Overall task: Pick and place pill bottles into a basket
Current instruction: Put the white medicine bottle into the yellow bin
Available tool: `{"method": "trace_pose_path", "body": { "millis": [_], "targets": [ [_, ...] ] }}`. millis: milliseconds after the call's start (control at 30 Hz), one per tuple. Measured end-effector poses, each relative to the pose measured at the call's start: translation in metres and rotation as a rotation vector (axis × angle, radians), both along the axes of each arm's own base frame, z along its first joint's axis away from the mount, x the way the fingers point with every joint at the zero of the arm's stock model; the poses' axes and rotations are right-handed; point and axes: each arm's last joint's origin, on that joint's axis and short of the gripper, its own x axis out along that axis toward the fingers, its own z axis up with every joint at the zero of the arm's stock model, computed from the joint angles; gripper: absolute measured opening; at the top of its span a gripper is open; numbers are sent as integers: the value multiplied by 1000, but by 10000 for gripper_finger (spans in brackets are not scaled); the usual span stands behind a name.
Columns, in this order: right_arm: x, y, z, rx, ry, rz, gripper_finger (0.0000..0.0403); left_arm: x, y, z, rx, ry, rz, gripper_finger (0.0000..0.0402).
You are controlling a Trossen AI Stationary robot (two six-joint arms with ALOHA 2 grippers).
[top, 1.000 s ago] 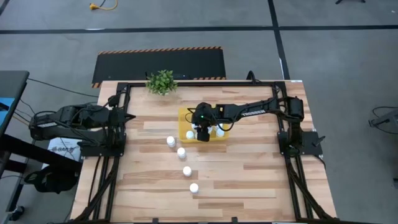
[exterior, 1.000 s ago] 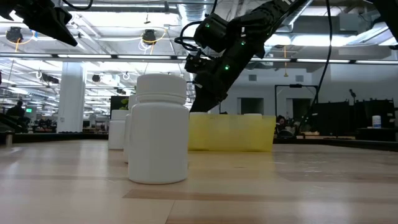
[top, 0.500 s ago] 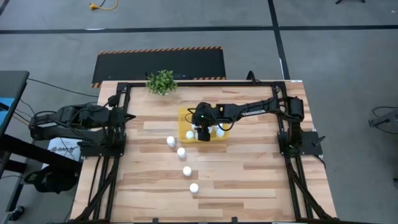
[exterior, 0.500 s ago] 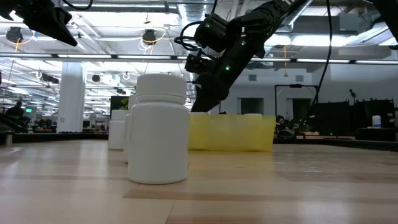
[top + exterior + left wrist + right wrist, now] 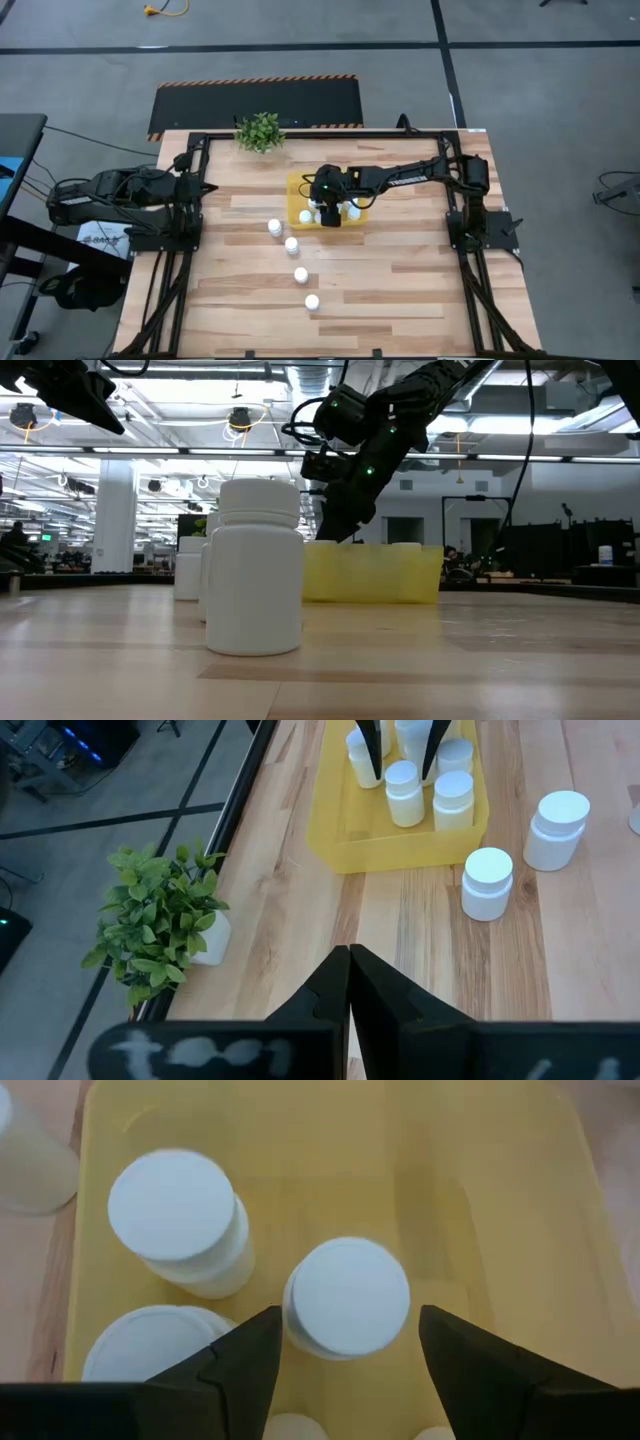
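The yellow basket [image 5: 296,185] sits on the wooden table, toward its far edge. Several white pill bottles stand upright on its floor, among them one [image 5: 347,1295] and another [image 5: 180,1215]. My right gripper [image 5: 350,1320] is open and reaches down into the basket [image 5: 480,1200], a finger on either side of the first bottle. Several more bottles stand on the table in a row running toward the near edge, from one [image 5: 275,227] to another [image 5: 312,301]. My left gripper [image 5: 349,952] is shut, holds nothing and stays high at the table's left side. My right gripper comes from above, slanting down, with its open fingers on either side of the upright bottle's body [image 5: 300,1335]. That bottle stands on the basket floor. One finger [image 5: 262,1335] is very close to its side, and I cannot tell whether it touches.
A small green plant [image 5: 260,131] stands at the table's far edge, left of the basket. A black frame [image 5: 455,200] runs along both sides of the table. In the low view the nearest bottle [image 5: 258,565] fills the foreground, in front of the basket [image 5: 380,575].
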Motion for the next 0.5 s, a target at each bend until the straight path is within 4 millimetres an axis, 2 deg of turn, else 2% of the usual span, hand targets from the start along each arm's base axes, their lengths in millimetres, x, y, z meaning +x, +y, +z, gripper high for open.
{"method": "trace_pose_path", "body": {
  "millis": [500],
  "targets": [
    [-2,-8,12,-10,96,19,228,0,0,0,0,0,0,0]
  ]
}}
